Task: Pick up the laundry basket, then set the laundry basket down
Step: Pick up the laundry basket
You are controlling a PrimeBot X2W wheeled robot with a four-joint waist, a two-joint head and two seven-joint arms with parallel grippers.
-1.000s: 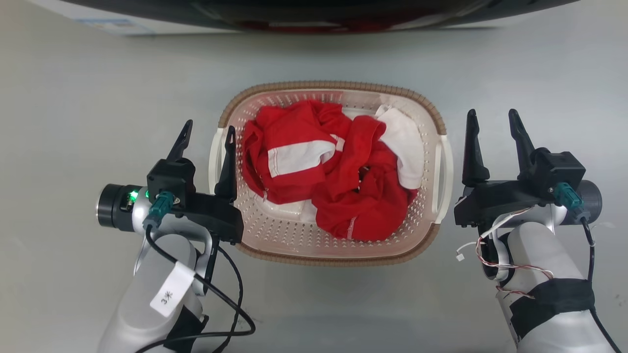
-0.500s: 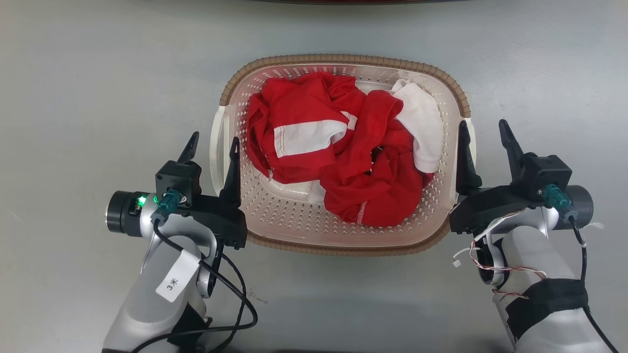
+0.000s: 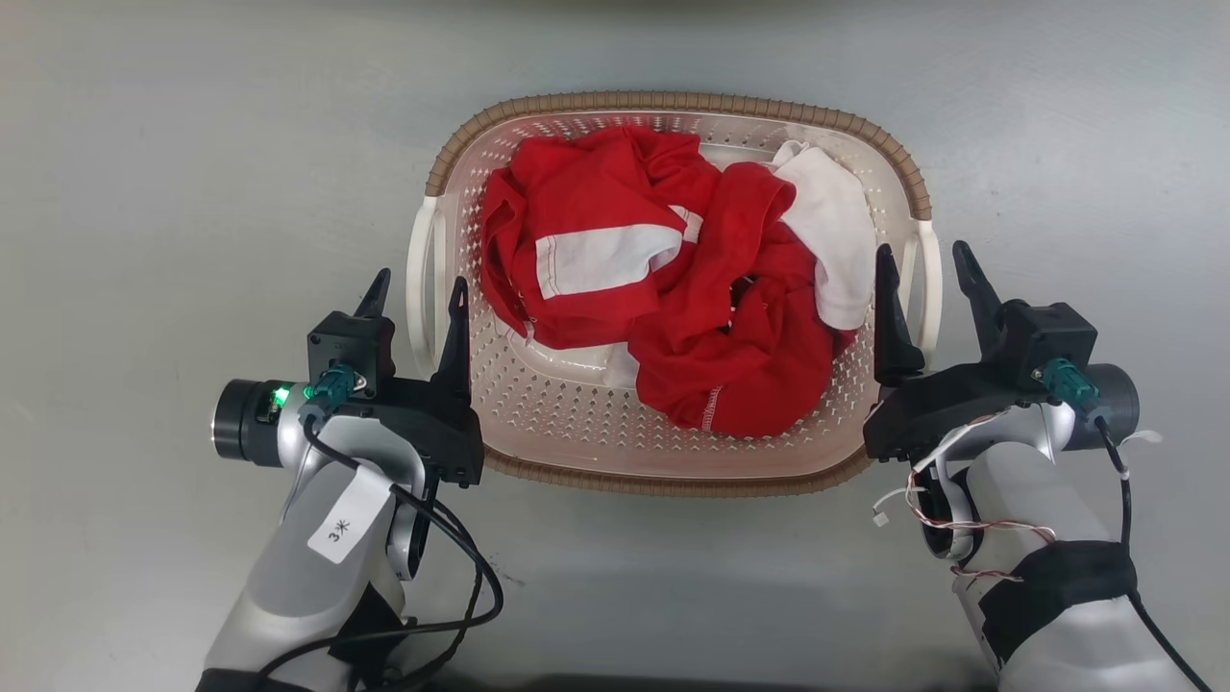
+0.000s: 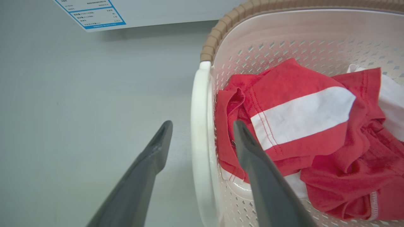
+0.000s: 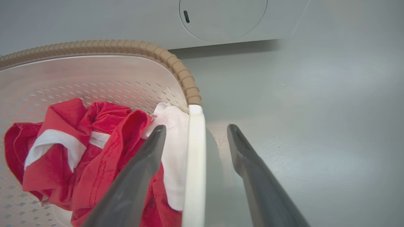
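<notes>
The laundry basket [image 3: 673, 100], cream perforated plastic with brown woven rim trim, sits on the grey floor in the middle of the head view. Red and white clothes [image 3: 673, 308] lie in it. My left gripper [image 3: 417, 284] is open, one finger on each side of the white left handle [image 3: 415, 231]. In the left wrist view the left gripper [image 4: 202, 124] straddles that handle [image 4: 199, 164]. My right gripper [image 3: 921, 252] is open too, straddling the right handle [image 3: 930, 288]. The right wrist view shows the right gripper [image 5: 196, 127] with its inner finger over the clothes, its outer finger outside the handle [image 5: 195, 176].
A washing machine front panel [image 5: 221, 19] stands just beyond the basket, and a blue-bordered label [image 4: 91, 14] shows on it. Bare grey floor [image 3: 173, 192] lies to both sides of the basket and in front of it.
My right gripper has moved left from beside the basket to straddle the right handle. The head view has shifted, so the washing machine has left its top edge. The left gripper still straddles its handle.
</notes>
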